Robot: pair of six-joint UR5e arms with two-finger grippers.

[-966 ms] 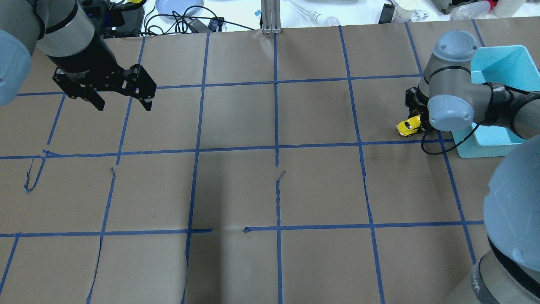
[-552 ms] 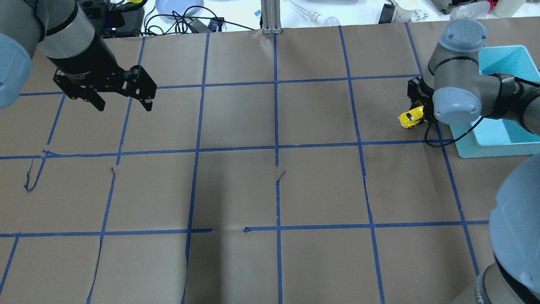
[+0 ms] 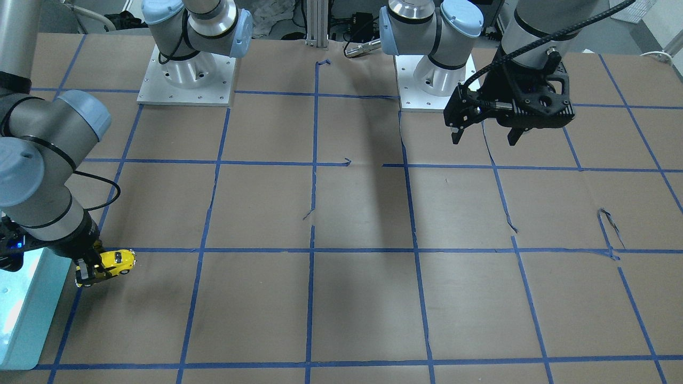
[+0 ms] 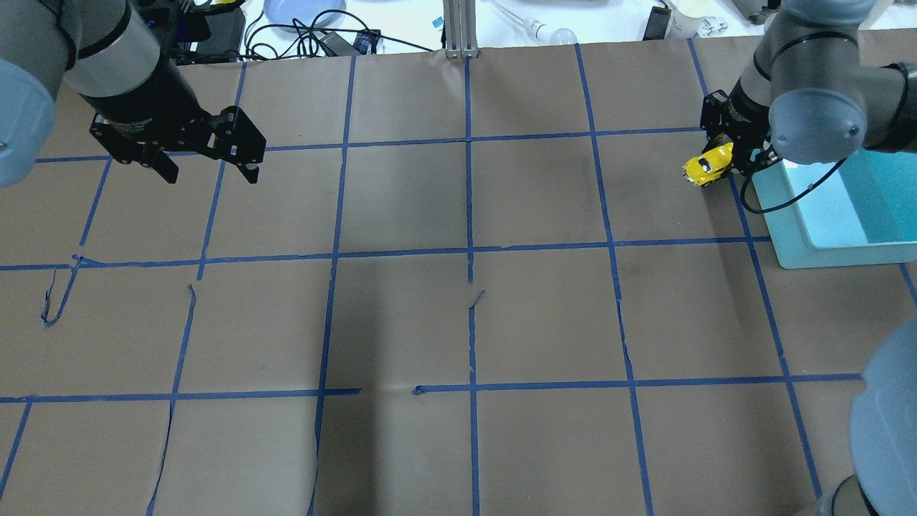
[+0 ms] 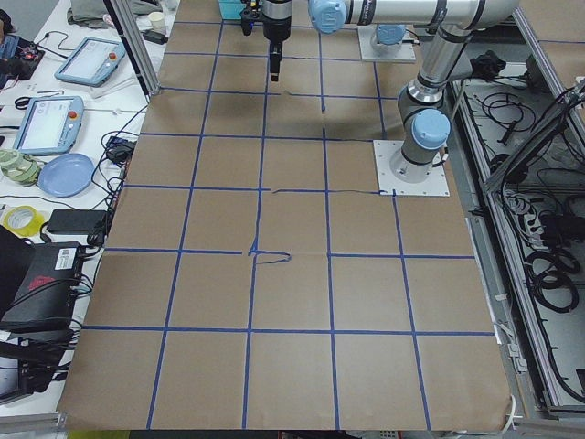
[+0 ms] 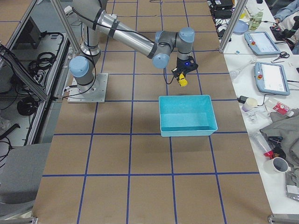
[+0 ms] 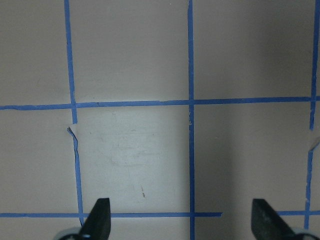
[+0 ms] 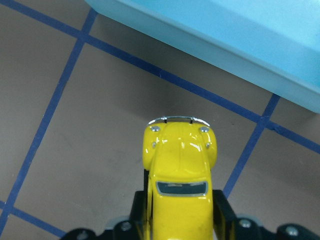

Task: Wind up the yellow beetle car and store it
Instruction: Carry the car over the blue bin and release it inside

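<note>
The yellow beetle car (image 4: pixel 708 166) is a tiny glossy toy held in my right gripper (image 4: pixel 723 159), lifted above the paper just left of the light blue bin (image 4: pixel 781 229). It also shows in the front view (image 3: pixel 116 260), the right side view (image 6: pixel 183 81) and the right wrist view (image 8: pixel 179 180), nose outward between the fingers, with the bin's wall (image 8: pixel 235 47) ahead. My left gripper (image 4: pixel 209 172) is open and empty, hovering over the far left of the table; in the left wrist view its fingertips (image 7: pixel 100 215) stand wide apart.
Brown paper with a blue tape grid (image 4: pixel 469 251) covers the table, torn in places. Cables, a blue plate (image 4: pixel 301 11) and bottles lie beyond the far edge. The robot bases (image 3: pixel 187 74) stand on the near side.
My right gripper has lifted the yellow car higher, alongside the bin's left wall. The left gripper has not moved.
</note>
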